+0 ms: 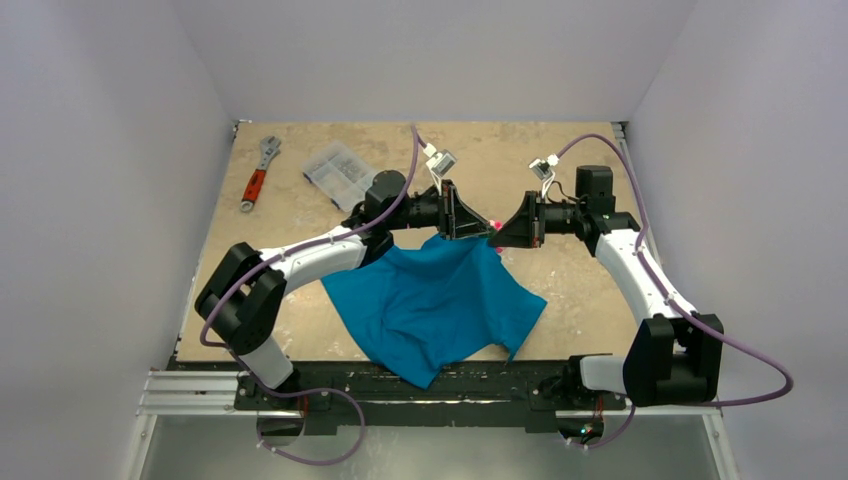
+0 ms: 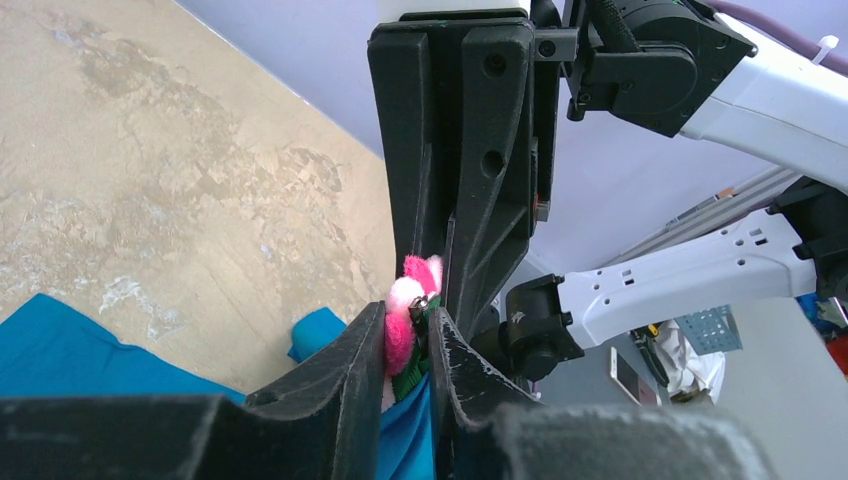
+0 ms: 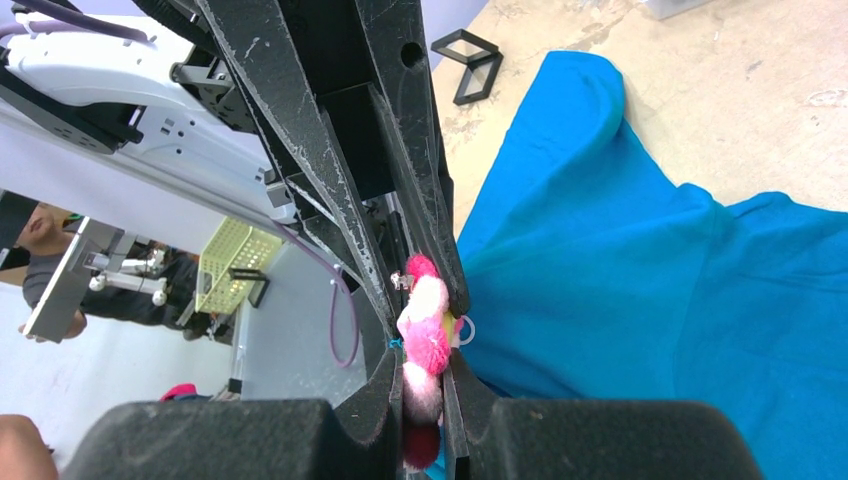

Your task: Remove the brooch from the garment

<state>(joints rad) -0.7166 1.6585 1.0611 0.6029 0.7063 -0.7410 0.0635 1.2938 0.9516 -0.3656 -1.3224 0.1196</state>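
The teal garment [image 1: 430, 300] lies spread on the table, its far edge lifted to where both grippers meet. The pink brooch [image 1: 495, 222] sits between them. In the left wrist view my left gripper [image 2: 408, 316] is shut on the brooch [image 2: 400, 340], with its pink petals, green leaf and metal clasp and a fold of garment [image 2: 50, 340] pinched between the fingers. In the right wrist view my right gripper [image 3: 424, 360] is shut on the brooch's [image 3: 430, 342] fluffy petals, and the garment [image 3: 650, 280] hangs at the right. The two grippers' fingers cross tip to tip.
A red-handled wrench [image 1: 258, 175] and a clear plastic parts box [image 1: 340, 172] lie at the back left of the tabletop [image 1: 560, 280]. Two small black frames [image 3: 470, 62] rest on the table beyond the cloth. Walls close in on three sides.
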